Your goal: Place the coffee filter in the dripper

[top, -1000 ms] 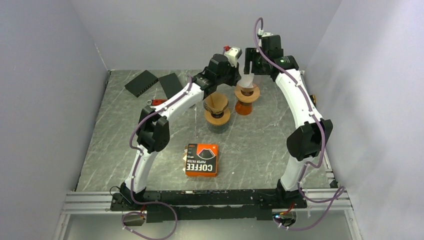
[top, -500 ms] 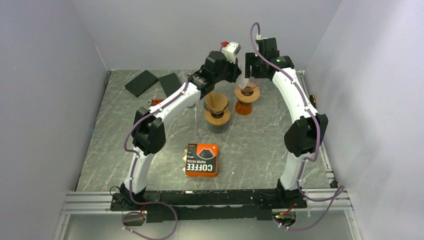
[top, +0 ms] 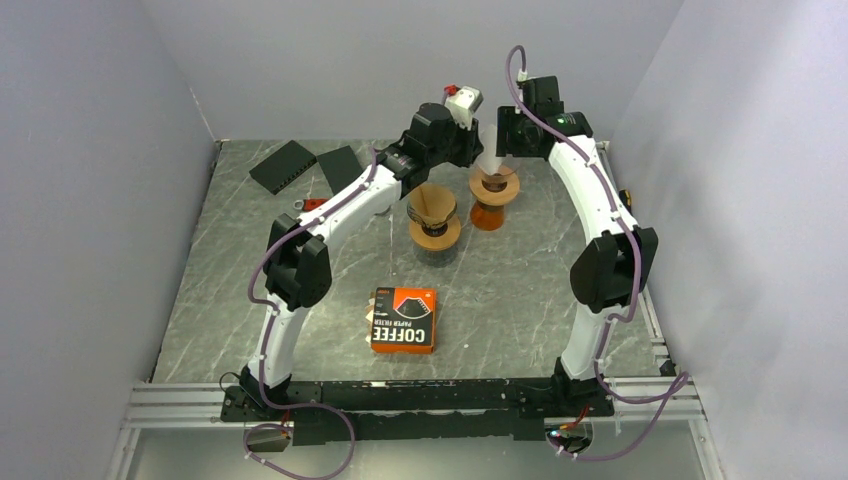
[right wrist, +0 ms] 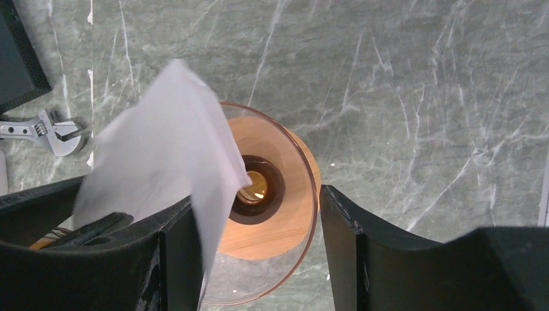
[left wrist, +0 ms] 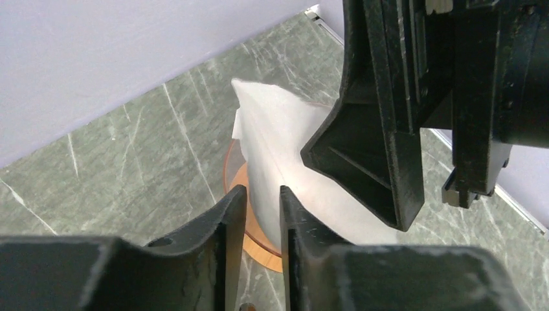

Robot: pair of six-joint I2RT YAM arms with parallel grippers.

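The white paper coffee filter (top: 489, 161) stands tilted over the orange dripper (top: 494, 195), its tip at the dripper's centre hole (right wrist: 256, 188). My right gripper (right wrist: 256, 201) is wide open above the dripper (right wrist: 278, 220). The filter (right wrist: 162, 149) leans on its left finger. My left gripper (left wrist: 262, 191) is beside it with only a narrow gap between its fingers. The filter (left wrist: 278, 142) and the dripper's rim (left wrist: 260, 249) show through that gap. I cannot tell if the left fingers touch the paper.
A second dripper (top: 434, 215) with a brown filter stands on a carafe left of the orange one. An orange coffee filter box (top: 403, 320) lies nearer the front. Two black plates (top: 283, 165) and a wrench (right wrist: 45, 129) lie at the back left.
The left wrist has risen a little and the right wrist has shifted slightly over the orange dripper. The filter stays between the two grippers above the dripper.
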